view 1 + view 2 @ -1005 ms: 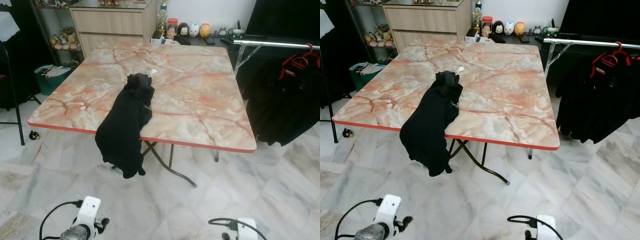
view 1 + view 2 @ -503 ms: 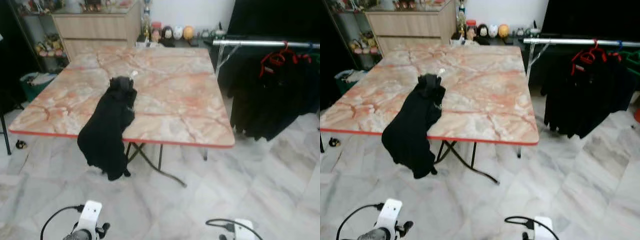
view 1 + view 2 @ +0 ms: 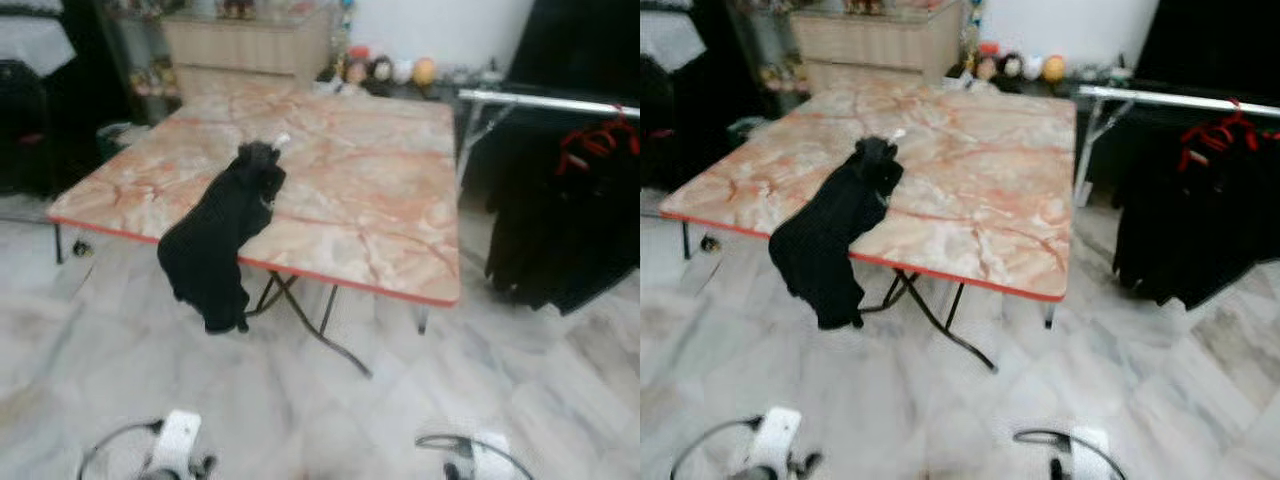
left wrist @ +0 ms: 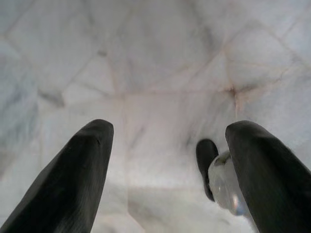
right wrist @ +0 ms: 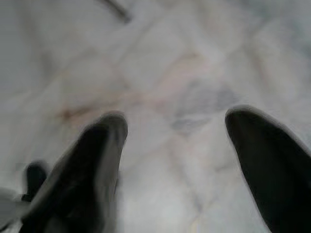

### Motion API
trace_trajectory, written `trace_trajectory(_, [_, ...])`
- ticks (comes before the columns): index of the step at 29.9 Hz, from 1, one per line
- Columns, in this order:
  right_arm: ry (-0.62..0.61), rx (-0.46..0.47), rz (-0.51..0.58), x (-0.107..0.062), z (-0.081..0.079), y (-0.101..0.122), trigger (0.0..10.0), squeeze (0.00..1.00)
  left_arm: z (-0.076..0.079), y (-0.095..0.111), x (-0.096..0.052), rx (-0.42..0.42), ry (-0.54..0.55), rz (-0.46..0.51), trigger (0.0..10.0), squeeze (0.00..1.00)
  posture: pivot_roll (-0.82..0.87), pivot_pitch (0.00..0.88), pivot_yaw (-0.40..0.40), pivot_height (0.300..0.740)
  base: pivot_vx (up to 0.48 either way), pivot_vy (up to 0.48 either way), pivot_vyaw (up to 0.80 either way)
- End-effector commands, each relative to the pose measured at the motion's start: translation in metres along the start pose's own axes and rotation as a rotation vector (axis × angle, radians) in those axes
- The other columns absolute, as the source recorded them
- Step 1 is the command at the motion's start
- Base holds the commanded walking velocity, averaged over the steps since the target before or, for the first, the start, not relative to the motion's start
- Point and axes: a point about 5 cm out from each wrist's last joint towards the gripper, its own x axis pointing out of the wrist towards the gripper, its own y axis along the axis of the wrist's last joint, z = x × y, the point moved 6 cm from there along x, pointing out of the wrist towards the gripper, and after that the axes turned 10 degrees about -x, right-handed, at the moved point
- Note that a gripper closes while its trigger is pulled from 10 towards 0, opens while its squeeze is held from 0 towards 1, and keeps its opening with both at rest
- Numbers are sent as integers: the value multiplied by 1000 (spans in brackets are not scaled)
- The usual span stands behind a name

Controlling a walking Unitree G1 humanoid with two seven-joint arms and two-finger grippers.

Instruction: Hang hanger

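On the pink marble-look folding table (image 3: 380,190) ahead, a black garment (image 3: 222,238) lies draped over the near edge, its top bunched on the tabletop and the rest dangling down toward the floor on the left side. A small pale bit, maybe a hanger hook (image 3: 282,140), pokes out just past the top of the garment, but it's too blurry to be sure. Off to the right stands a clothes rail (image 3: 545,101) with dark clothes (image 3: 560,240) hanging from it, and a red hanger (image 3: 595,140) sits on the rail among them, well apart from the table. At the far end there's a wooden cabinet (image 3: 245,55) and a row of little round figures (image 3: 390,70) beside it, all pretty soft from blur.

Both arms are at about table height above the pale marble floor tiles (image 3: 120,360). The left gripper (image 4: 167,170) points down at the floor with its two black fingers (image 4: 73,179) spread wide and nothing between them. Same deal with the right gripper (image 5: 175,165): fingers (image 5: 272,155) wide apart, holding nothing, just tiles beneath.
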Motion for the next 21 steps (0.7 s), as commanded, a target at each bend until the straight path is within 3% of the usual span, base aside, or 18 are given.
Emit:
trace_trajectory(1, [-12,7,-8,-1,5,-4,10000,0,5,4,1,-1,-12,12,10000,0,121,0,-26,740,0,-405,0])
trace_trajectory(21, [6,-13,5,-1,0,-1,10000,0,5,2,1,-13,-11,11,10000,0,114,0,-30,740,0,-404,0])
